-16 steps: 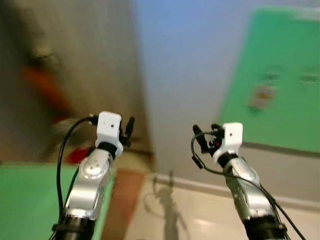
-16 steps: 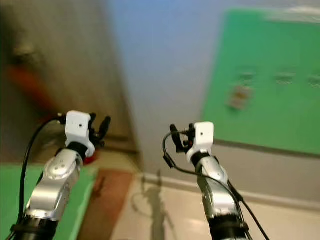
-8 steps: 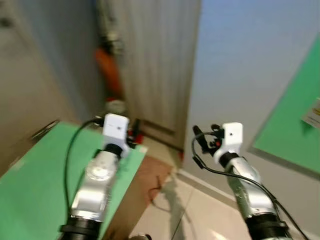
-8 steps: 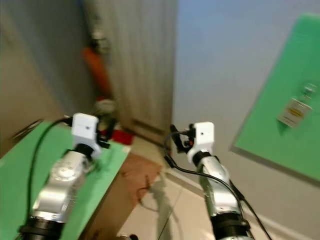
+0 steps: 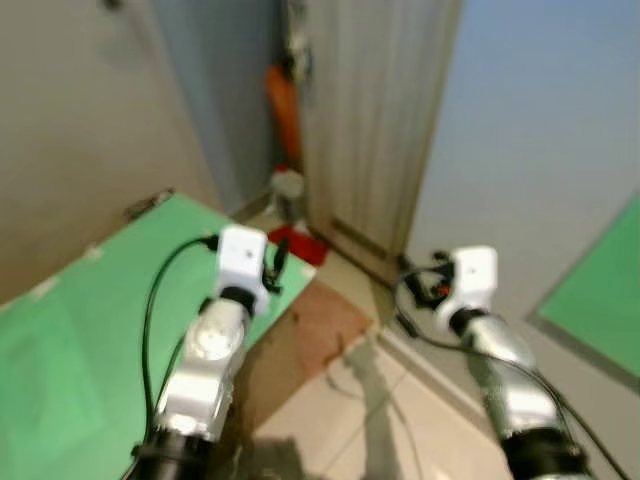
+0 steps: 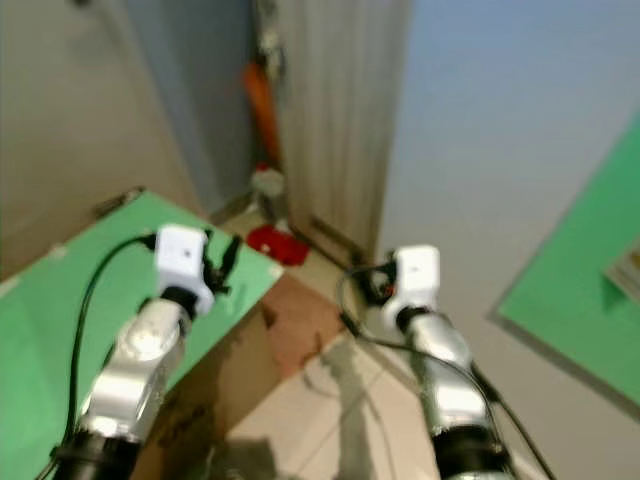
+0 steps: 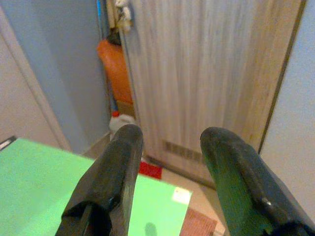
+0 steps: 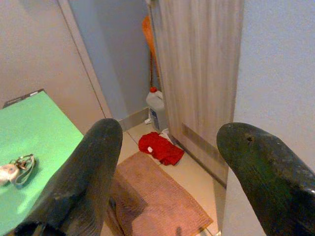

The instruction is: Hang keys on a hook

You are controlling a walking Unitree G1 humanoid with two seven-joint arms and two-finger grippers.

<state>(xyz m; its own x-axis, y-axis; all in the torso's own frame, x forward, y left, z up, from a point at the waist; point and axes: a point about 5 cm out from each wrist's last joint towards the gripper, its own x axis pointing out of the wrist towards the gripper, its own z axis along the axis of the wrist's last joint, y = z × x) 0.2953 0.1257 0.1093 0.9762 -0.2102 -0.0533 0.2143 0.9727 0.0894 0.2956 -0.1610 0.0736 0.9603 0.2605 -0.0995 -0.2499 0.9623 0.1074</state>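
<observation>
My view has swung left. I see the small metal bunch of keys [image 8: 15, 168] lying on the green tabletop [image 5: 90, 330]. Left gripper [image 7: 170, 162] and right gripper [image 8: 170, 162] hover spread open, empty, facing the grey wooden door [image 7: 206, 73].

A home's hallway corner: wooden door [image 7: 206, 83], floor mat [image 8: 162, 196], white jug [image 8: 156, 109] and red cloth [image 8: 158, 146].

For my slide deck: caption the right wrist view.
Open right gripper faces a pale wooden door, red cloth and brown mat; keys lie on the green tabletop.
</observation>
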